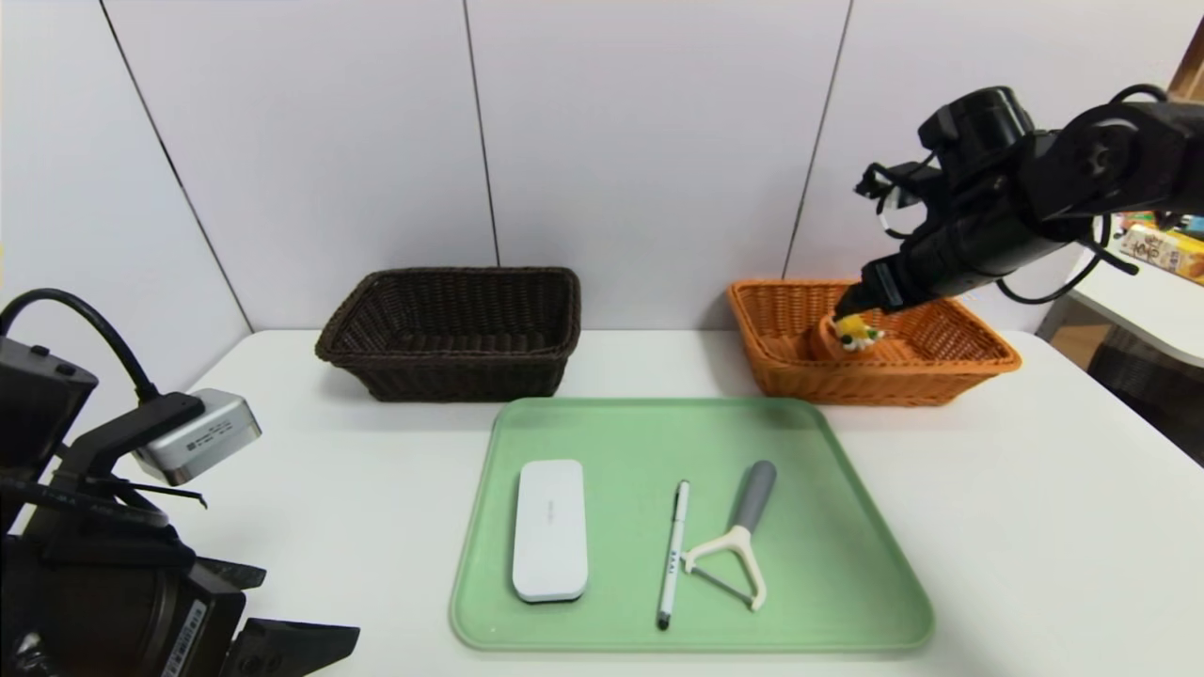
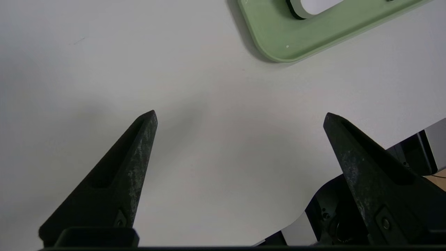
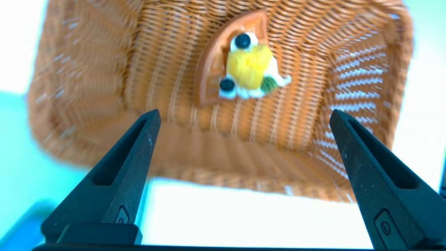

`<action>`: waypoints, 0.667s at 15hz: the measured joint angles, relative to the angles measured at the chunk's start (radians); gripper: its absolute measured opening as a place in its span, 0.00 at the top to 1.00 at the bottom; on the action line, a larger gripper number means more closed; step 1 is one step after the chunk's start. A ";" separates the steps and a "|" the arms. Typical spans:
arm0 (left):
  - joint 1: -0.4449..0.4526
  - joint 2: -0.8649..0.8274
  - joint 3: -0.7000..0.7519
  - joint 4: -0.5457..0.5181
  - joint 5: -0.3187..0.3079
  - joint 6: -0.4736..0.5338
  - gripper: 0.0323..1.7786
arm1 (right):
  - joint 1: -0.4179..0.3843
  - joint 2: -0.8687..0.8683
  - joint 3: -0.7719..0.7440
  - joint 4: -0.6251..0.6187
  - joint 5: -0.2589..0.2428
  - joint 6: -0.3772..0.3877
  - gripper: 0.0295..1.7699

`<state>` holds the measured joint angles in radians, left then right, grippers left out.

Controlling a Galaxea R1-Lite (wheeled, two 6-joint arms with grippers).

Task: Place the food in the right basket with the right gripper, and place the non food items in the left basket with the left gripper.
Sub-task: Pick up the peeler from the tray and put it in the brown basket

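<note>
Head view: the tart (image 1: pixel 854 333) lies in the orange basket (image 1: pixel 978 362); the right gripper (image 1: pixel 847 308) hangs just above it. The dark basket (image 1: pixel 451 329) stands left of it on the desk (image 1: pixel 1035 527). The green tray (image 1: pixel 847 602) holds a white case (image 1: pixel 549 528), a pen (image 1: pixel 673 553) and a peeler (image 1: pixel 738 538). Writing on the pen is too small to read.
Left wrist view: left gripper (image 2: pixel 240 116) over bare desk, fingers (image 2: pixel 139 150) spread and empty; only a tray corner and the case's end show.
Right wrist view: fingers (image 3: pixel 136 150) released wide, clear of the tart on the basket floor; its berries, cream dots and green bit show here.
</note>
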<state>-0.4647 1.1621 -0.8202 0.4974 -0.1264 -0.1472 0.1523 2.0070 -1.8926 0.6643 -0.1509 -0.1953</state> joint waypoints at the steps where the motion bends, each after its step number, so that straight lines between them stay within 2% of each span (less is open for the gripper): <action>1: 0.000 0.000 0.000 0.000 0.000 0.001 0.05 | 0.001 -0.040 0.026 0.004 0.000 -0.003 0.05; 5: 0.000 -0.001 -0.001 0.001 0.000 0.001 0.05 | 0.019 -0.240 0.230 0.006 0.005 -0.003 0.04; 10: 0.000 -0.003 -0.001 0.000 0.000 0.000 0.05 | 0.037 -0.499 0.526 0.001 0.035 0.007 0.04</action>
<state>-0.4647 1.1594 -0.8217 0.4979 -0.1264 -0.1472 0.1889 1.5077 -1.3668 0.6653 -0.1157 -0.1881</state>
